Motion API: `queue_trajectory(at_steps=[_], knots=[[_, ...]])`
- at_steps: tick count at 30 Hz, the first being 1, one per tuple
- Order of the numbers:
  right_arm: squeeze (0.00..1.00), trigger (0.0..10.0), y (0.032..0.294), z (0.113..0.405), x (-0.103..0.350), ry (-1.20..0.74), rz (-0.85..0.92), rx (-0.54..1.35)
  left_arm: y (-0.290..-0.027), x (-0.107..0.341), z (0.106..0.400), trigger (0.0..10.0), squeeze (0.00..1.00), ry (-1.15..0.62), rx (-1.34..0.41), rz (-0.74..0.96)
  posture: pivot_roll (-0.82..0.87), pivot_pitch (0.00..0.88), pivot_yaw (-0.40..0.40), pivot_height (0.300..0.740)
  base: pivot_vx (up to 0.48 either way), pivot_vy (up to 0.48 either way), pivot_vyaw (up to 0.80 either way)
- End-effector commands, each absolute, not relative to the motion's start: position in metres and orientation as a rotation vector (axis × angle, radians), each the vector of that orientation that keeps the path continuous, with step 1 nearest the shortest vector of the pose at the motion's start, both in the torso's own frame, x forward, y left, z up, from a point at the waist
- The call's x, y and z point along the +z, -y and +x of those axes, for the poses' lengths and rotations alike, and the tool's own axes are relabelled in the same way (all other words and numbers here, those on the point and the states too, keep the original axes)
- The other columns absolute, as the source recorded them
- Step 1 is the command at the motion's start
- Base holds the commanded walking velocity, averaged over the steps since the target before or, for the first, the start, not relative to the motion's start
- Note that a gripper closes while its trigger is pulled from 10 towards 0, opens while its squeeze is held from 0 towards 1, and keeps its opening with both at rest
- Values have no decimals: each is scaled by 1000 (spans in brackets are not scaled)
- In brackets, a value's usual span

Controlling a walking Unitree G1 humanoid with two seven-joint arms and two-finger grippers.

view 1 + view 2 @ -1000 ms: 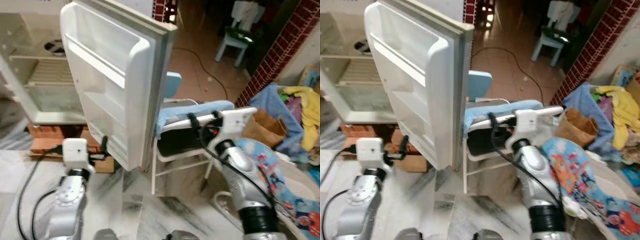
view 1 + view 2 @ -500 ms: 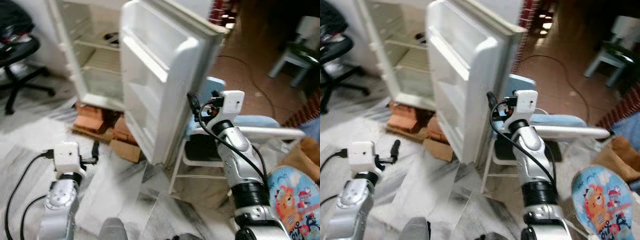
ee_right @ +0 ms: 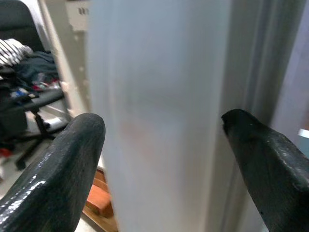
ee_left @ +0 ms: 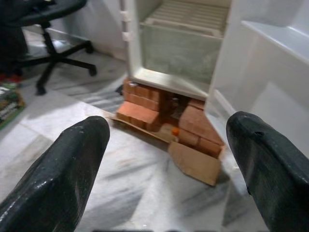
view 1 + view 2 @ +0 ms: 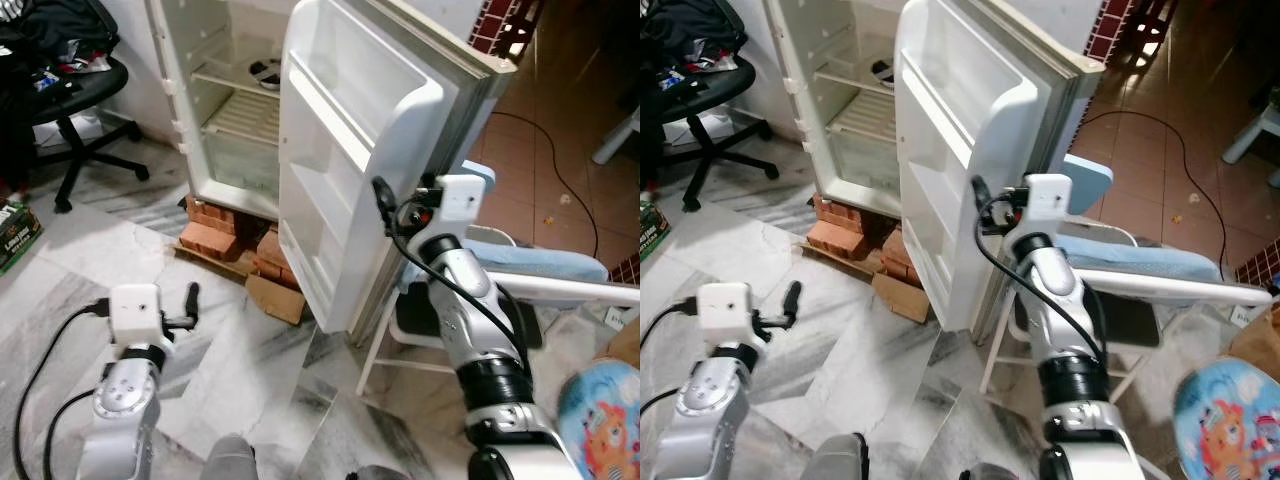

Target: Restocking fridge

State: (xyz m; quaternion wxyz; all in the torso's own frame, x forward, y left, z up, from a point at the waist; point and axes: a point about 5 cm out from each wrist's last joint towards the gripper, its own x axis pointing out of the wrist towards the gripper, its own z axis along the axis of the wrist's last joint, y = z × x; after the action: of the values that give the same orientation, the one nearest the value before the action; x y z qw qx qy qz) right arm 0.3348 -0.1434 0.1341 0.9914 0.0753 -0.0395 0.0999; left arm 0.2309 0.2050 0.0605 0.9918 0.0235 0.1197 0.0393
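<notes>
Office chair: at our far left we see a black swivel chair heaped with dark clothes, well apart from the fridge.

Left gripper: our left arm is low over the marble floor. Its two black fingers are spread wide and hold nothing. It points toward the foot of the fridge.

Fridge: a small white fridge stands open on a stack of red bricks, with a scrap of cardboard just beside them. We see wire shelves inside and a dark item on the upper shelf, too small to name.

Fridge door: the door is swung wide toward us, its moulded racks bare.

Right gripper: our right arm is raised at the door's free edge. Its fingers are parted wide on either side of that edge, and we cannot tell whether they touch it.

Handling: we judge the door stiff, smooth and rather slippery, light to swing on its hinge. The free edge gives the most leverage. The brick footing looks unsteady, so we would push gently.

Folding chair: right of the door stands a white-framed chair with a blue cloth draped on it.
</notes>
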Motion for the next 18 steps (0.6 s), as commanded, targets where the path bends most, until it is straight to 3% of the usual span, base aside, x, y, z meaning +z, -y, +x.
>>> queue_trajectory(at_steps=[1,2,3,4,18], knots=[[0,10000,145,334,130,65,161,194,-208,60,230,10000,0,-254,84,59,87,36,-108,740,0,0,0],[0,10000,147,333,126,47,177,207,-208,60,231,10000,0,-256,83,58,87,36,-108,740,0,0,0],[373,10000,148,332,124,34,177,216,-208,59,231,10000,0,-257,82,58,87,36,-108,740,0,0,0],[1000,10000,149,331,121,25,179,224,-208,59,231,10000,0,-258,81,59,89,36,-109,740,0,0,0],[1000,10000,178,341,109,-69,33,74,-207,59,232,10000,0,-268,72,70,99,39,-105,740,0,0,0]])
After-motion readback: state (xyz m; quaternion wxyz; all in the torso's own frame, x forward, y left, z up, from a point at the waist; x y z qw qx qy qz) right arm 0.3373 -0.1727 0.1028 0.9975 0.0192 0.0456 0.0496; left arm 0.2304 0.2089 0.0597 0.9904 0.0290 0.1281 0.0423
